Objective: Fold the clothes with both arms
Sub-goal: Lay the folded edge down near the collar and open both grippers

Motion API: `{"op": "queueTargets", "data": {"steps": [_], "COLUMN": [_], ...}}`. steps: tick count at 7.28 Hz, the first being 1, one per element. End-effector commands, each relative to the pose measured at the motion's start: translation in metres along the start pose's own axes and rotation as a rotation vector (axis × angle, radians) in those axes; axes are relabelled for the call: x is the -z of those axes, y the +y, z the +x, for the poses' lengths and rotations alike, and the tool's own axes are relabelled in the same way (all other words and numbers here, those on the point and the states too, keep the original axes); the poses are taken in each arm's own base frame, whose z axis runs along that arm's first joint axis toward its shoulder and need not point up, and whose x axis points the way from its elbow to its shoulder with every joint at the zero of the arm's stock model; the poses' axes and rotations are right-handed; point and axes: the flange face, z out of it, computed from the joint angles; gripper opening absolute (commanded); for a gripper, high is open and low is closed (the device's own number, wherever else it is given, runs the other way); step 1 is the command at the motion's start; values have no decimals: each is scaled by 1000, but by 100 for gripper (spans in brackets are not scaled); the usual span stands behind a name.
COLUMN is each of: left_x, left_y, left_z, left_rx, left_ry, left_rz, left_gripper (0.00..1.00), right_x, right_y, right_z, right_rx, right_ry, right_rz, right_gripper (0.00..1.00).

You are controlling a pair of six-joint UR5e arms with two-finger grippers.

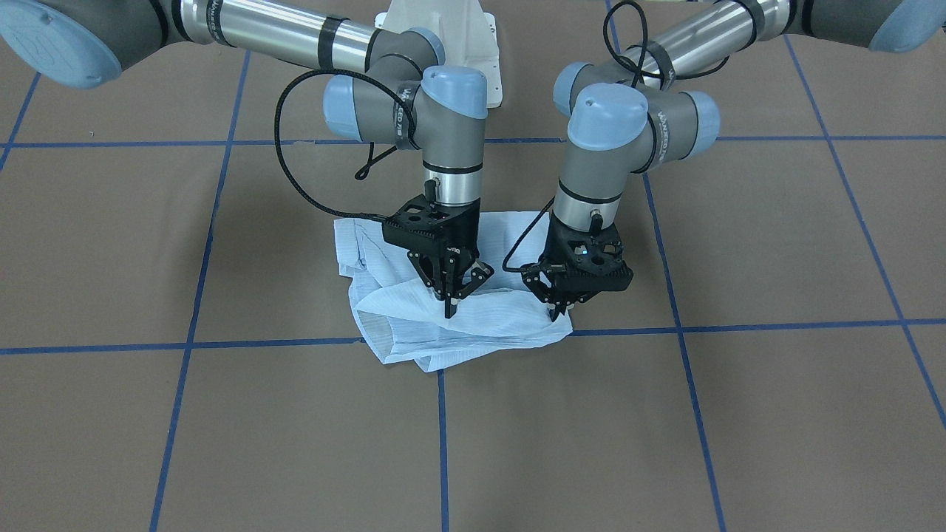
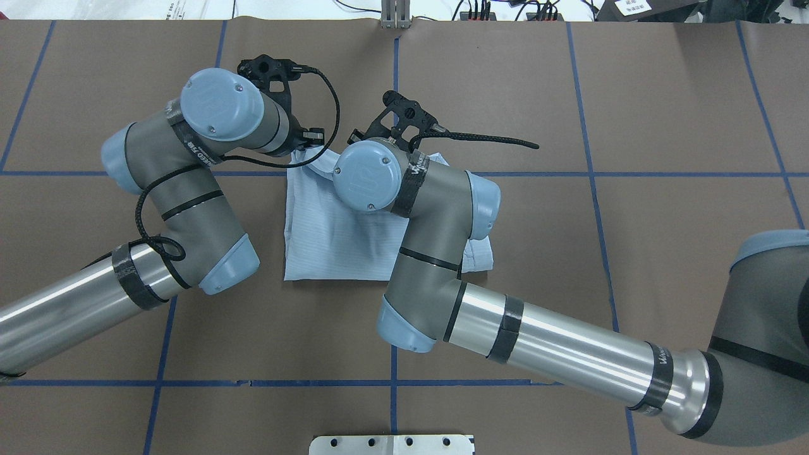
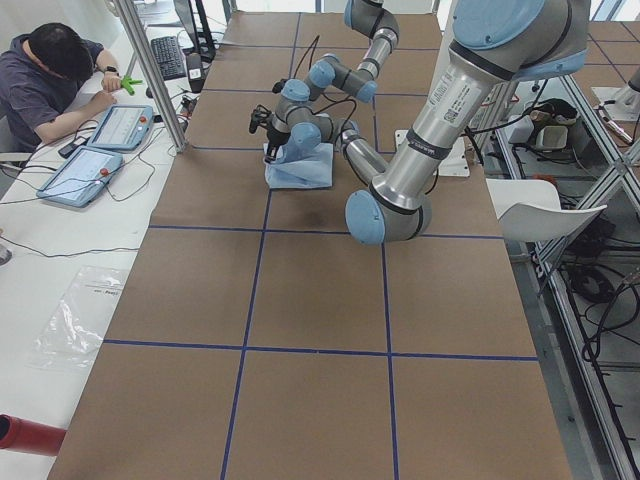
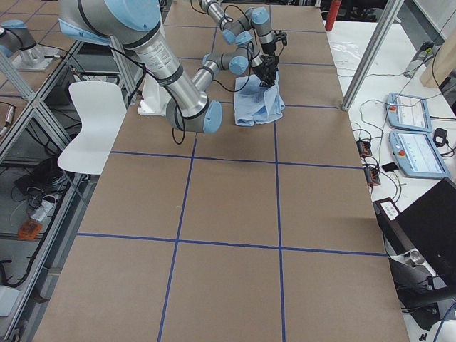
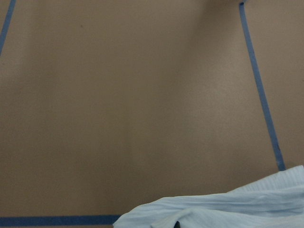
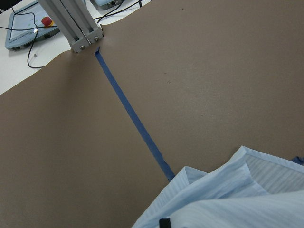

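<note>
On the brown table [image 1: 776, 244], near its middle, lies the folded shirt [image 1: 473, 325]. Both grippers press down on its edge: the right gripper [image 1: 452, 303] looks nearly closed, pinching cloth; the left gripper [image 1: 556, 310] likewise, though I cannot tell for sure.

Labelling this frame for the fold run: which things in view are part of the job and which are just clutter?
Job:
shirt
left gripper
right gripper

Lying about:
white chair
two tablets
red cylinder
plastic bag
</note>
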Motion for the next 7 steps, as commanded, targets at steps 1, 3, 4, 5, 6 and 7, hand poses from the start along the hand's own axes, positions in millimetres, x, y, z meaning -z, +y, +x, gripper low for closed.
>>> {"op": "queueTargets", "data": {"steps": [1, 3, 4, 5, 6, 7], "left_x": [-18, -21, -21, -14, -5, -4], "left_y": [1, 2, 3, -2, -5, -1], "left_z": [-7, -11, -12, -13, -20, -25], "left_rx": [3, 4, -24, -124, -159, -169], "left_ry": [-17, -22, -22, 0, 11, 11], "left_rz": [-7, -10, -10, 6, 14, 14], "left_gripper": [0, 0, 65, 100, 100, 100], "right_x": [-16, -20, -20, -16, -12, -6], "right_y": [4, 7, 5, -9, -33, -52], "right_z": [0, 1, 0, -6, -12, -12], "right_rx": [14, 42, 123, 133, 131, 174], "right_ry": [13, 22, 21, 15, 15, 2], "right_rz": [2, 2, 3, -17, -68, -96], "right_gripper": [0, 2, 99, 100, 100, 100]}}
